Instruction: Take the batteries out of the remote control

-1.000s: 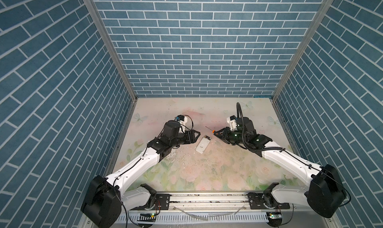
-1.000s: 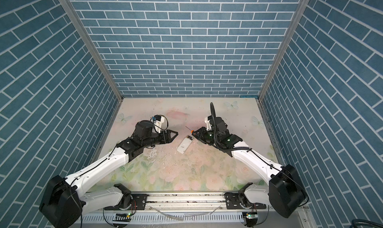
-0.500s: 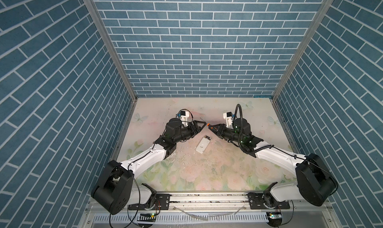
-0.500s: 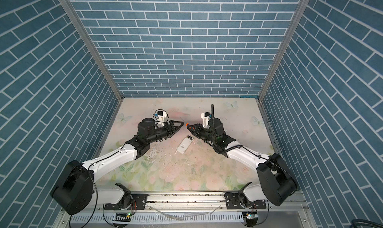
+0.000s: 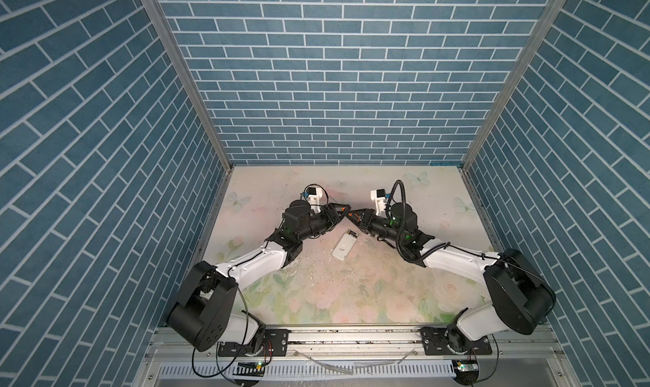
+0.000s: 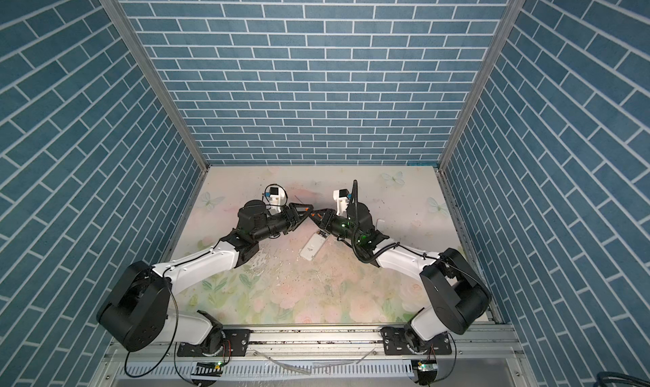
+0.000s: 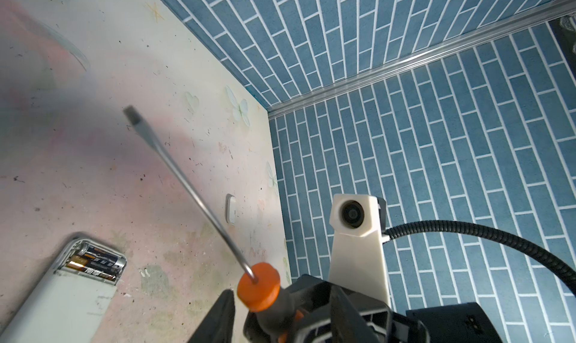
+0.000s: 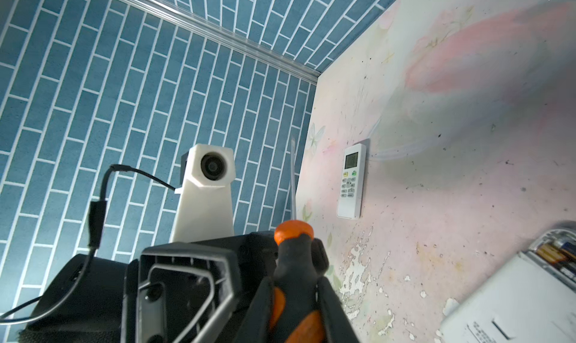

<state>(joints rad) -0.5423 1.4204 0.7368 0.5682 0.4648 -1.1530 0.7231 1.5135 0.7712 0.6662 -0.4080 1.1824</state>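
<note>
A white remote control (image 5: 345, 245) (image 6: 314, 245) lies face down mid-table, its end compartment open. Two black batteries with gold ends (image 7: 93, 260) (image 8: 558, 251) lie side by side inside it. Just behind it, above the table, both grippers meet tip to tip. My right gripper (image 8: 296, 282) (image 5: 350, 217) is shut on the black-and-orange handle of a screwdriver (image 7: 258, 287) (image 8: 293, 232). The left gripper (image 7: 280, 294) (image 5: 346, 212) is open, its jaws straddling the handle's orange collar with a thin gap showing. The shaft points past the left gripper.
A second white remote (image 8: 350, 182), face up with display and buttons, lies toward the left wall. A small white plastic cover (image 7: 230, 213) (image 6: 380, 223) rests by the right arm. Blue brick walls (image 5: 351, 86) enclose the floral table (image 5: 316, 297) on three sides.
Both grippers moved away from the remote toward the back middle and met. The left jaws have narrowed around the screwdriver handle that the right gripper still holds.
</note>
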